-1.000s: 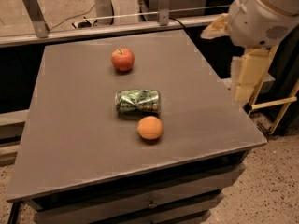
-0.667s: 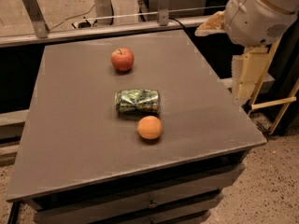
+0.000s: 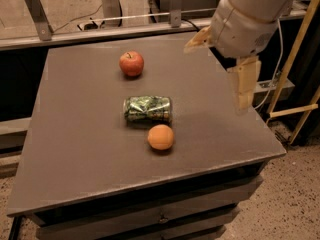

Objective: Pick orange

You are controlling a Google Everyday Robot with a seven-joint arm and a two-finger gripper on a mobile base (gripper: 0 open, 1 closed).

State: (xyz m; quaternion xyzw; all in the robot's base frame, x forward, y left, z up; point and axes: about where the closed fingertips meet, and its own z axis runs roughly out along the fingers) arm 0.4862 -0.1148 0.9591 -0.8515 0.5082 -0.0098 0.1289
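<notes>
The orange (image 3: 160, 137) is a plain light-orange ball lying on the grey table (image 3: 75, 149), near the front middle. It lies just in front of the crushed green can (image 3: 148, 109), close to it. My gripper (image 3: 216, 78) hangs above the table's right side, up and to the right of the orange and well apart from it. It is open and empty, with one tan finger (image 3: 199, 39) pointing left and the other (image 3: 245, 85) pointing down.
A red apple (image 3: 131, 63) with a stem stands at the back middle of the table. A metal rail with posts (image 3: 37, 15) runs behind the table. A wooden frame (image 3: 295, 109) stands to the right. Drawers sit below the front edge.
My arm and gripper have moved left, further over the table's right side. The orange, can and apple have not moved.
</notes>
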